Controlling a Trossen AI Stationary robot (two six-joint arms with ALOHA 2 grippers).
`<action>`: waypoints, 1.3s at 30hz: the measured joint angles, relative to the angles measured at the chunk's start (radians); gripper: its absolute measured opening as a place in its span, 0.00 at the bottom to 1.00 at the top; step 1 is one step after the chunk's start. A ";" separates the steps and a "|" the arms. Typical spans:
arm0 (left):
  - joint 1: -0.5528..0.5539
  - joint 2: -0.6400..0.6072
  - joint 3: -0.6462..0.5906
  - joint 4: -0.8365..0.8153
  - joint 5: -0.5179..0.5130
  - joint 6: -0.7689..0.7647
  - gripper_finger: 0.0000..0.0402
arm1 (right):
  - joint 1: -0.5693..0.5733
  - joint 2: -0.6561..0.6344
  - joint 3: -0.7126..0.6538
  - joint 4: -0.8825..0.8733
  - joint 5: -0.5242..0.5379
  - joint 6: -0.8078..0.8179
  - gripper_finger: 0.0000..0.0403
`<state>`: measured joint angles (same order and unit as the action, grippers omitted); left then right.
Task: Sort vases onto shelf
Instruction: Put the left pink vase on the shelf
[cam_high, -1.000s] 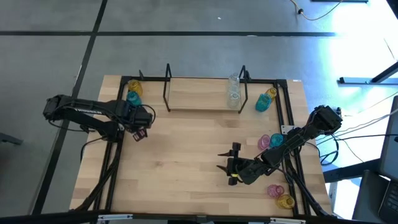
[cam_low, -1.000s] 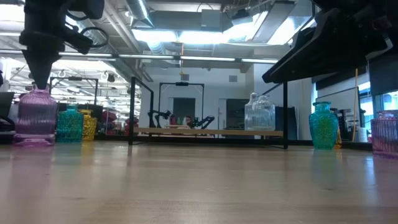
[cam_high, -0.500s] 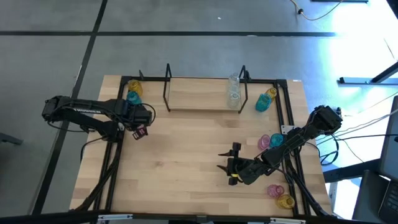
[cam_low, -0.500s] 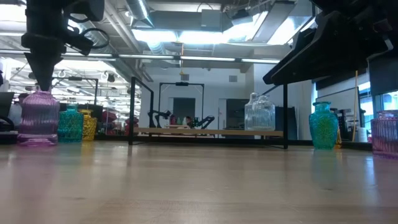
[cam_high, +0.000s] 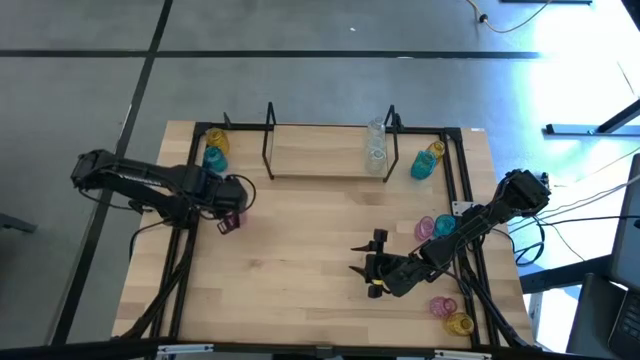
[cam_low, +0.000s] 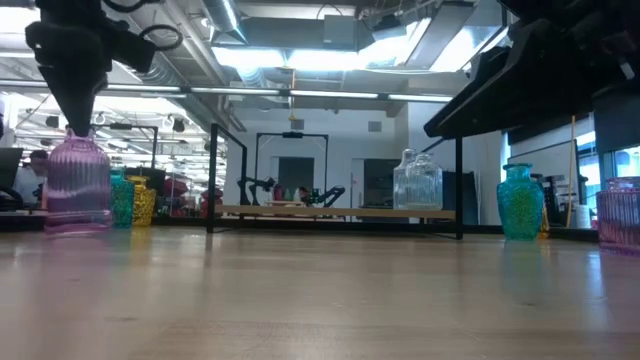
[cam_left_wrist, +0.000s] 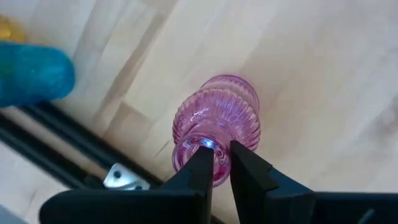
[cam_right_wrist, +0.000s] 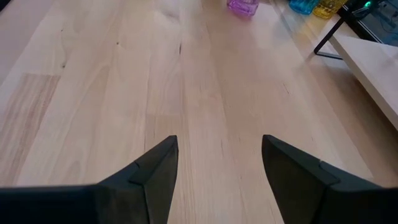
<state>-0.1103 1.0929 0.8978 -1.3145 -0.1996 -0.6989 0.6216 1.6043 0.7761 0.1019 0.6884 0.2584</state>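
Note:
My left gripper (cam_left_wrist: 217, 167) is shut on a pink ribbed vase (cam_left_wrist: 217, 121) at the table's left, just near of a teal vase (cam_high: 213, 157) and a yellow vase (cam_high: 217, 138) standing by the back-left corner. The low view shows the gripper holding the top of the pink vase (cam_low: 78, 185). The shelf (cam_high: 325, 160) stands at the back middle with clear vases (cam_high: 376, 150) on its right end. My right gripper (cam_high: 372, 265) waits open over the near middle of the table, holding nothing. My left gripper pinches the rim of the pink vase's neck (cam_left_wrist: 219, 163) between its two fingers, coming from above and pointing down. One finger (cam_left_wrist: 200, 169) seems to stand in the mouth, the other outside. The vase stays about upright below the fingers; whether its base is off the table I cannot tell.
A teal vase (cam_high: 421, 166) and a yellow vase (cam_high: 434, 151) stand right of the shelf. Pink (cam_high: 426, 228) and teal (cam_high: 444, 224) vases sit at the right edge, pink (cam_high: 443, 306) and yellow (cam_high: 459, 323) ones at the near right corner. Bare wood lies in the middle.
My left gripper has gone a short way toward the table's near edge and right, away from the teal and yellow vases. The pink vase has come along with it, staying about upright.

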 joint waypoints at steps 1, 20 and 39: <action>-0.014 0.004 0.000 0.015 0.000 0.001 0.09 | 0.000 0.000 0.000 0.001 0.000 0.000 0.55; -0.110 0.383 0.307 0.122 -0.009 0.156 0.09 | -0.007 0.000 0.000 -0.002 -0.008 -0.001 0.55; -0.049 0.870 0.826 0.155 0.004 0.491 0.09 | -0.007 0.000 0.000 -0.022 -0.027 0.016 0.55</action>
<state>-0.1589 1.9627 1.7236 -1.1591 -0.1951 -0.2083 0.6147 1.6043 0.7761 0.0801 0.6613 0.2744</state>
